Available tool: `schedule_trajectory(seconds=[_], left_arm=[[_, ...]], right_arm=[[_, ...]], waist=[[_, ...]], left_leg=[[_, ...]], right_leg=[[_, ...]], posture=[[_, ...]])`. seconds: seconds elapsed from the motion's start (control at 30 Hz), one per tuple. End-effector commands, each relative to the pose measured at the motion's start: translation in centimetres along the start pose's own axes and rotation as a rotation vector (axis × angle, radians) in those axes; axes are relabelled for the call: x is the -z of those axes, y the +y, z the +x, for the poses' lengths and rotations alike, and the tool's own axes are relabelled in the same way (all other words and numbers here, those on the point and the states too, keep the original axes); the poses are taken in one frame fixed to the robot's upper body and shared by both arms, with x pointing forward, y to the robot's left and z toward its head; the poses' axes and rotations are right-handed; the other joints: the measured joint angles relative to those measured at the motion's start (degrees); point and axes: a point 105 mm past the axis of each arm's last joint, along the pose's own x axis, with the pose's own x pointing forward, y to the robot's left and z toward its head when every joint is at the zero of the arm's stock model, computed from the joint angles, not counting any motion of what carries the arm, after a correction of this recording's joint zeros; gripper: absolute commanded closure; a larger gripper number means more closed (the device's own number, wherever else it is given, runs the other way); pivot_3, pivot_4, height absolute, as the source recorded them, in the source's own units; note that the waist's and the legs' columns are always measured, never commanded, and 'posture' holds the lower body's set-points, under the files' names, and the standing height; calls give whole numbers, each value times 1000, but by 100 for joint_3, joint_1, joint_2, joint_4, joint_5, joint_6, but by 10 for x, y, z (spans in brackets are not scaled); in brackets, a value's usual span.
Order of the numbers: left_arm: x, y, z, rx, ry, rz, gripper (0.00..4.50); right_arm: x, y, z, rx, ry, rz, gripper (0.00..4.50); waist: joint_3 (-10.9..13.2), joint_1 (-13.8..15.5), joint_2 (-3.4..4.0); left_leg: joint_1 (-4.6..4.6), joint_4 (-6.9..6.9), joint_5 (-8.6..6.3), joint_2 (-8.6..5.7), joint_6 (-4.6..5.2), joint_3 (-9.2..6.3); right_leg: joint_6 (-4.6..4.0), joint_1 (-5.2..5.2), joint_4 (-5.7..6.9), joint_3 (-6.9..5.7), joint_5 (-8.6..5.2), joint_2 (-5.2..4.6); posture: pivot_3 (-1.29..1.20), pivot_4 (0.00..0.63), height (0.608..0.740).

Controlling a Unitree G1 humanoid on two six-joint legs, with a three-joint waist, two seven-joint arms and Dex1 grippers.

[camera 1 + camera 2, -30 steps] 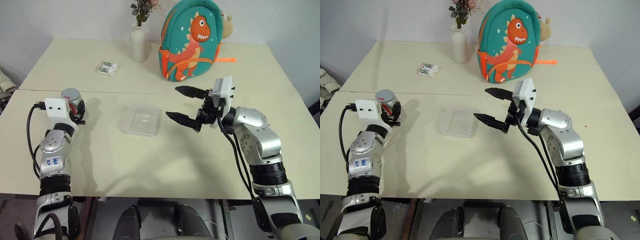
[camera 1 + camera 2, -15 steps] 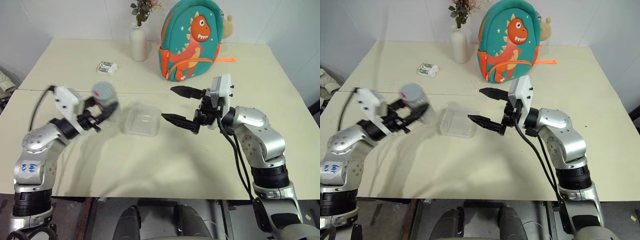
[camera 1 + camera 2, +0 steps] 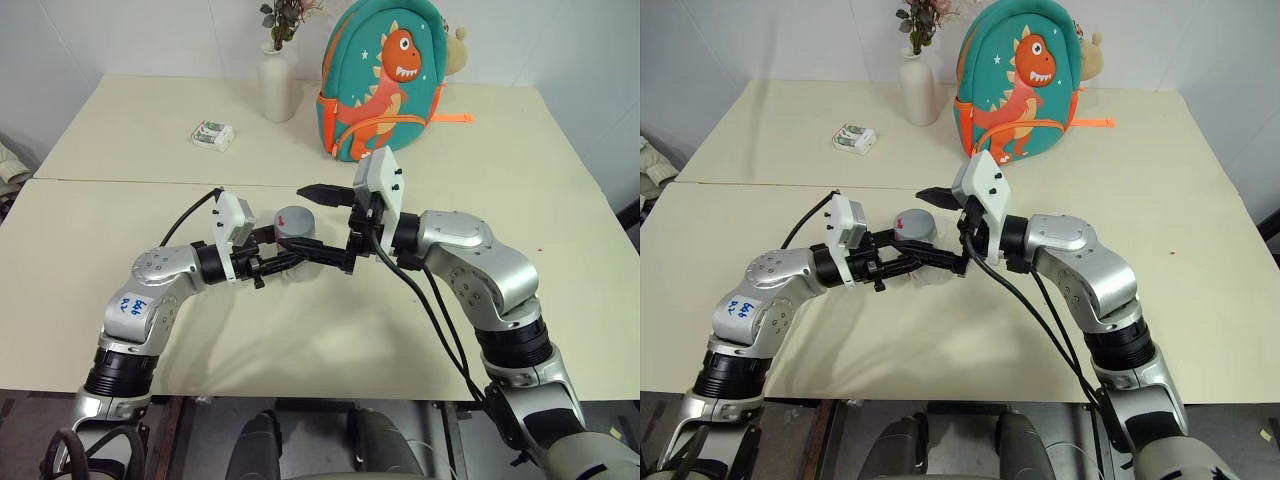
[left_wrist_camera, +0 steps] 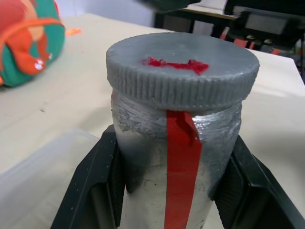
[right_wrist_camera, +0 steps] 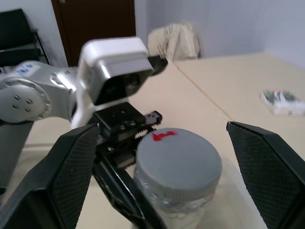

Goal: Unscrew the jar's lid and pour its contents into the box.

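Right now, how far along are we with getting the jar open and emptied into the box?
Done: the left pincer is shut on the jar and holds it up over the table. In hand: the right pincer is open, its fingers on either side of the lid without gripping it. Left: the lid sits on the jar, so unscrewing, then pouring into the box.

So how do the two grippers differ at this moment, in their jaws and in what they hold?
The left gripper is shut on the jar, its fingers pressing both sides of the glass; the right gripper stands wide open and holds nothing. The left grips the jar's body below the lid, while the right's fingers straddle the lid without touching it. Both have black fingers and meet over the table.
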Motion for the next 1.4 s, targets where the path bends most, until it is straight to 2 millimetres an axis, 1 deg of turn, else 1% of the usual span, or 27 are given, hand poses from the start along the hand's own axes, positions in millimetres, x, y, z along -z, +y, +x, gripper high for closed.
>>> schedule_trajectory(seconds=[0.03,0.47,0.5,0.53,0.57,0.67,0.83,1.17,1.23,1.4], left_arm=[[-13,-2,4,28,-36,56,2492],[-14,-6,6,36,-45,67,2492],[-15,-5,6,35,-46,69,2492],[-15,-5,6,33,-46,70,2492],[-15,-5,6,33,-47,72,2492],[-16,-4,6,31,-46,76,2492],[-18,-3,5,28,-52,87,2492],[-25,-2,5,45,-71,112,2492],[-28,-3,6,73,-76,120,2492],[-44,-14,5,228,-129,146,2492]], right_arm=[[-11,1,3,-3,-25,-38,0],[-8,-2,6,-12,-30,-3,0],[-8,-3,6,-14,-31,-1,414],[-8,-3,7,-16,-33,0,609],[-9,-3,7,-18,-36,3,1013],[-10,-1,8,-34,-46,11,1988],[-9,4,7,-64,-41,18,1985],[-8,7,3,-116,-19,34,1985],[-9,6,1,-148,-12,14,1985],[-18,5,-10,-310,-6,-53,1985]], waist=[[0,3,0],[0,-2,0],[0,-1,0],[0,-1,0],[0,0,0],[0,-1,0],[0,-1,0],[0,0,0],[0,0,0],[1,-3,1]], left_leg=[[-1,0,0,0,0,0],[-1,2,0,1,1,-1],[-1,2,0,1,1,-1],[-1,2,0,1,1,-1],[-1,2,0,1,1,-1],[-1,2,0,1,1,-1],[-1,2,0,1,1,-1],[-1,2,-1,1,1,-1],[-2,2,-1,1,1,-1],[-2,6,-1,1,1,-1]], right_leg=[[0,0,0,0,0,0],[1,-1,2,0,0,2],[1,-1,2,0,0,2],[1,-1,2,0,0,2],[1,-1,2,0,0,2],[1,-1,2,0,0,2],[1,-1,2,0,0,2],[1,-1,2,0,0,2],[1,-1,1,0,0,2],[2,-1,1,-1,1,5]], posture=[[0,150,740],[0,150,740],[0,150,740],[0,150,740],[0,150,740],[0,150,740],[0,150,740],[0,150,740],[0,150,740],[0,150,740]])
